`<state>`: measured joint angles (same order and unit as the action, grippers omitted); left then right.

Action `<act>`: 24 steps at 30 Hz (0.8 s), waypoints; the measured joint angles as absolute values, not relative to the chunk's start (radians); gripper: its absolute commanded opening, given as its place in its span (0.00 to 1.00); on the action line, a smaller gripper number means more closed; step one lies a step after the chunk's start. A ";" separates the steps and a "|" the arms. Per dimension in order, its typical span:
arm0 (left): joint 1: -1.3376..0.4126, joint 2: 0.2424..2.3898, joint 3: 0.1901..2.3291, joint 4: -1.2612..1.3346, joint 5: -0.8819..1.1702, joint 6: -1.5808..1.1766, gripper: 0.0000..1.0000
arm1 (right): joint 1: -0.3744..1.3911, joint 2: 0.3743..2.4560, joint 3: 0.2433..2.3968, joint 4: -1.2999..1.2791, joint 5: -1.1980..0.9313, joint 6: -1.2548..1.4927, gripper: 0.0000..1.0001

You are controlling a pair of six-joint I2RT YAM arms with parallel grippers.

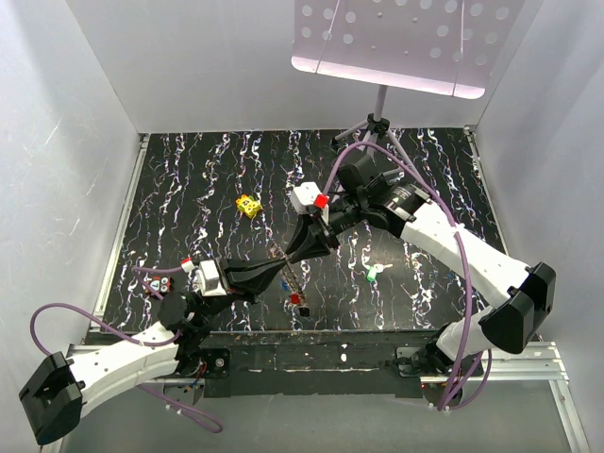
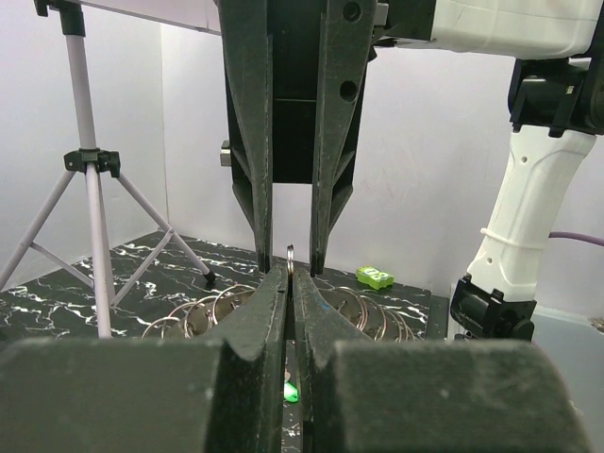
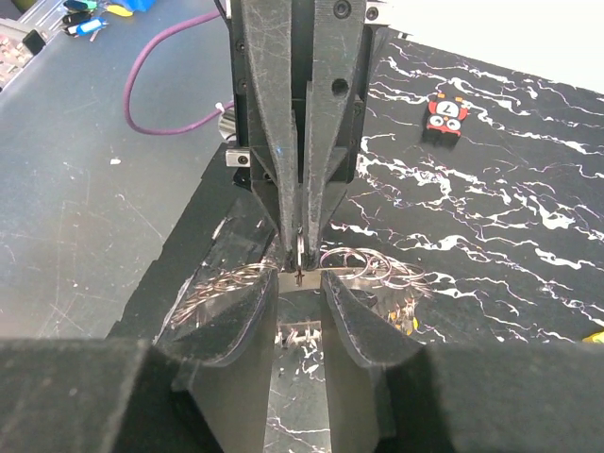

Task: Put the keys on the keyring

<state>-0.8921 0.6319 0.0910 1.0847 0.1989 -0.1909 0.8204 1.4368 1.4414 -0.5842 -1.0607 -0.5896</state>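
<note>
Silvery thin wire keyring, clamped edge-on in the left claw to steady it for threading; the right claw straddles it, slightly apart, grip cannot be told.

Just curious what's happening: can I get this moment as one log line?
left pincer: shut on keyring | right pincer: tips flank keyring, grip unclear | green key: loose on table
</note>
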 measured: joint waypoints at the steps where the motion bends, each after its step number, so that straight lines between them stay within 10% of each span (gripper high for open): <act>1: -0.892 0.631 0.091 1.085 0.199 -0.191 0.00 | 0.821 1.441 1.441 -0.582 -1.061 -0.586 0.32; 21: -0.892 0.617 0.091 1.077 0.197 -0.194 0.00 | 0.844 1.457 1.441 -0.574 -1.066 -0.574 0.01; 24: -0.892 0.595 0.091 1.042 0.194 -0.196 0.13 | 0.849 1.459 1.451 -0.600 -1.046 -0.589 0.01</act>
<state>-0.8921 0.5949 0.0906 1.0424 0.1940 -0.1955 0.8494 1.4590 1.4506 -0.6003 -1.0462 -0.5888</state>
